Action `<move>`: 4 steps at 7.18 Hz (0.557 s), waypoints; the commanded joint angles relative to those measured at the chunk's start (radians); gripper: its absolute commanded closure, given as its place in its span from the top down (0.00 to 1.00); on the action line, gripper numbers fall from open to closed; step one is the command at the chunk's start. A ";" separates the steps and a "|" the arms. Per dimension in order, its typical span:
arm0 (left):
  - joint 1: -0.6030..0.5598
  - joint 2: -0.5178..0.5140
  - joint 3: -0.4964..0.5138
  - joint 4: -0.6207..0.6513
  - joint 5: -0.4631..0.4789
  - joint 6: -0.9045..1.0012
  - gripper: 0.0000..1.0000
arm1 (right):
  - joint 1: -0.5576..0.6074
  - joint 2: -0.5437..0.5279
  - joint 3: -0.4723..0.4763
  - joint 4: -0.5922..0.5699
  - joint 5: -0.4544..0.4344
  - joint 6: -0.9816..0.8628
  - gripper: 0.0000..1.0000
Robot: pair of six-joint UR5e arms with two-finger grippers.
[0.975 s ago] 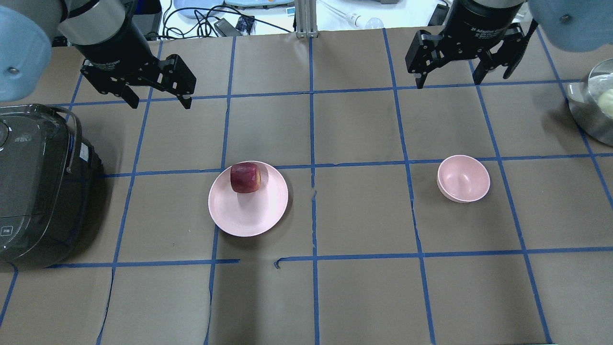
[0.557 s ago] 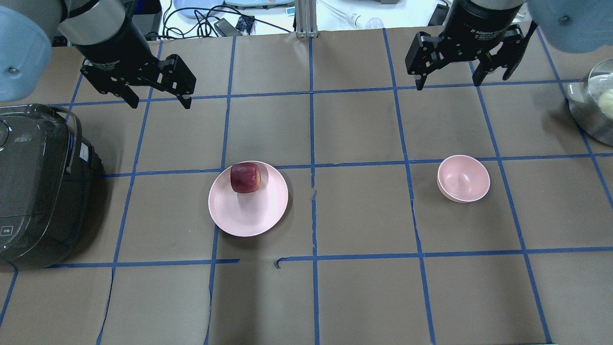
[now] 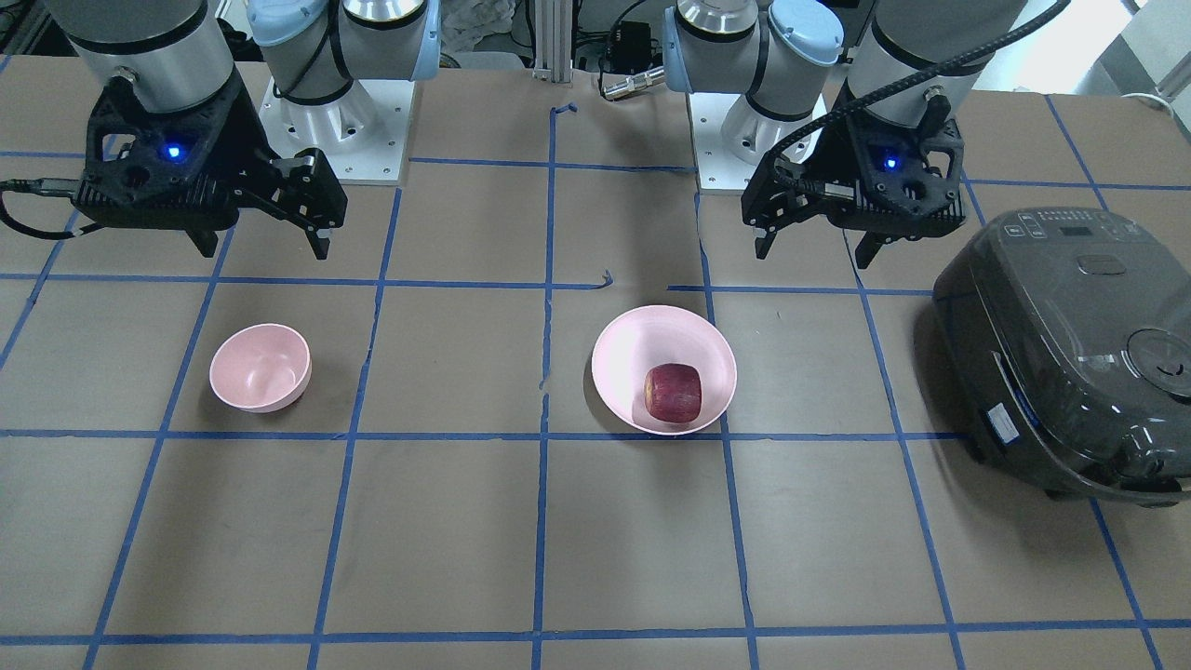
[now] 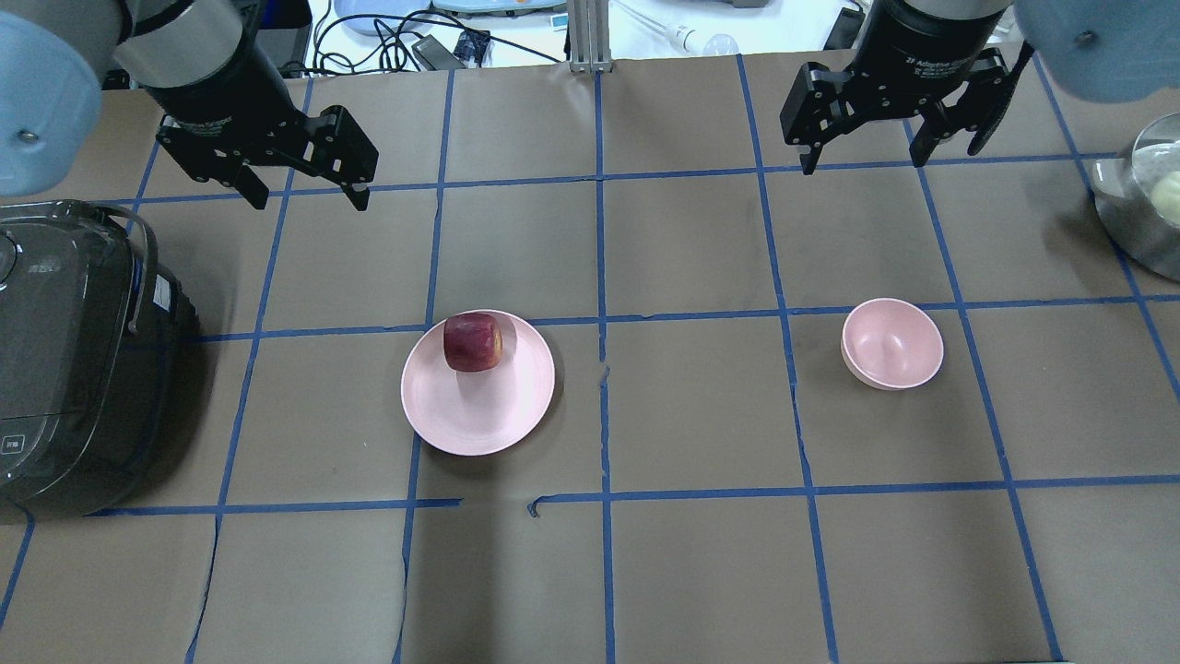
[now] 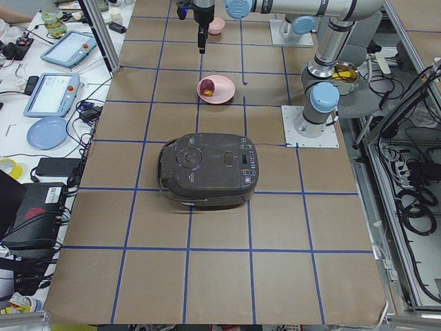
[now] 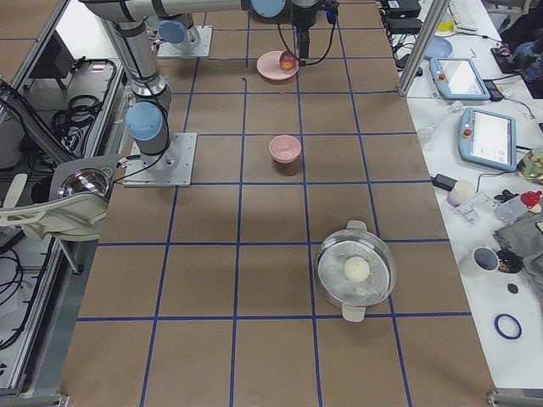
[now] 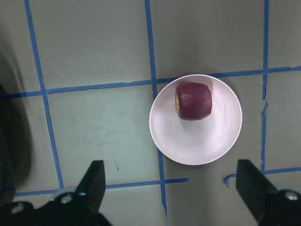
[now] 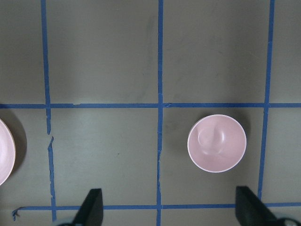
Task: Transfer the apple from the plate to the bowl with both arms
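Observation:
The dark red apple [image 4: 473,342] sits at the far edge of the wide pink plate [image 4: 479,415], left of the table's middle. The small deep pink bowl [image 4: 892,343] stands empty to the right. My left gripper [image 4: 307,201] hangs open and empty above the table, beyond and left of the plate. My right gripper [image 4: 862,163] hangs open and empty beyond the bowl. The left wrist view looks straight down on the apple [image 7: 194,100] and plate [image 7: 197,141]. The right wrist view looks down on the bowl [image 8: 217,143]. The front view shows the apple [image 3: 673,392], the bowl [image 3: 260,367] and both grippers apart from them.
A dark rice cooker [image 4: 74,360] stands at the table's left edge, near my left arm. A steel pot [image 4: 1143,203] with a pale round thing inside sits at the right edge. Blue tape lines grid the brown table.

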 commanded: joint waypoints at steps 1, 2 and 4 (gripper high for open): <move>0.000 -0.001 0.000 0.001 0.000 0.000 1.00 | 0.000 0.000 0.001 0.001 0.000 0.000 1.00; 0.000 -0.005 0.003 0.003 0.012 0.005 1.00 | 0.000 0.000 0.001 0.001 0.000 0.000 1.00; -0.002 -0.036 -0.008 0.022 0.003 -0.011 1.00 | -0.011 0.002 0.000 0.000 0.000 -0.002 1.00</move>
